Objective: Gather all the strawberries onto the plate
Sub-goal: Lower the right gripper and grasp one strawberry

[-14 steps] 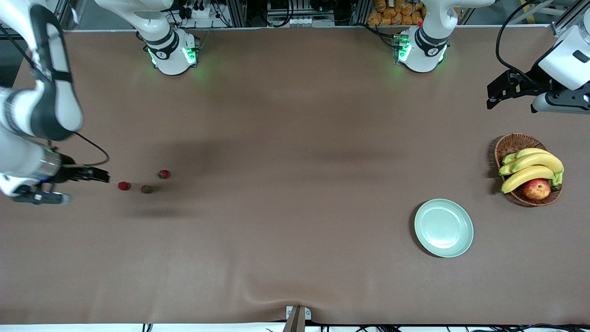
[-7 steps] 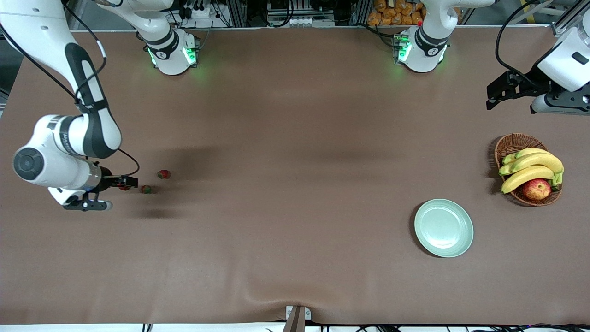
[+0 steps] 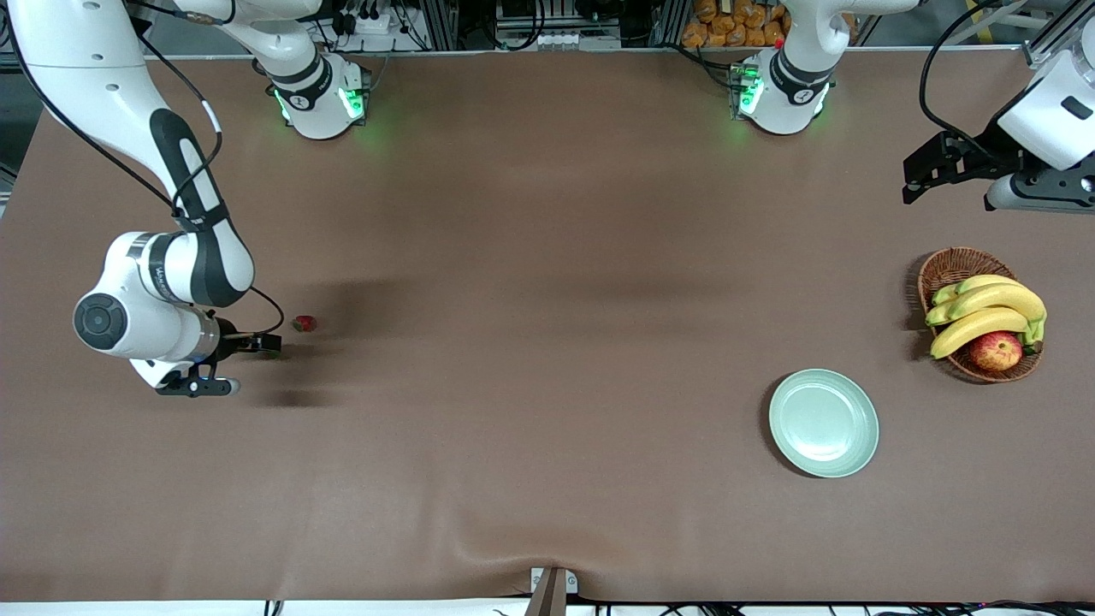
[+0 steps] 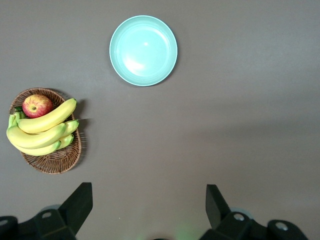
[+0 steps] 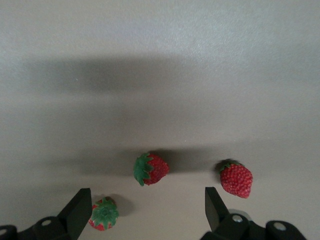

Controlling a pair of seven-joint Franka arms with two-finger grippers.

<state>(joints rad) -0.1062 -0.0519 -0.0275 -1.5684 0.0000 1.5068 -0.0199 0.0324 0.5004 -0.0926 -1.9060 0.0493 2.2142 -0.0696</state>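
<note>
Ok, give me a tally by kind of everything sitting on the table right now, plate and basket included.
strawberries: 3
plate: 1
wicker basket: 1
bananas: 1 bunch, in the basket; the number of bananas cannot be told
apple: 1, in the basket
Total: 7 items

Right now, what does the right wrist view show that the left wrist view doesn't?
Only the right wrist view shows three small red strawberries with green caps, on the brown table below the open right gripper. Only the left wrist view shows the round mint-green plate and the brown wicker basket of bananas and an apple, below the open left gripper. Both show bare brown tabletop.
</note>
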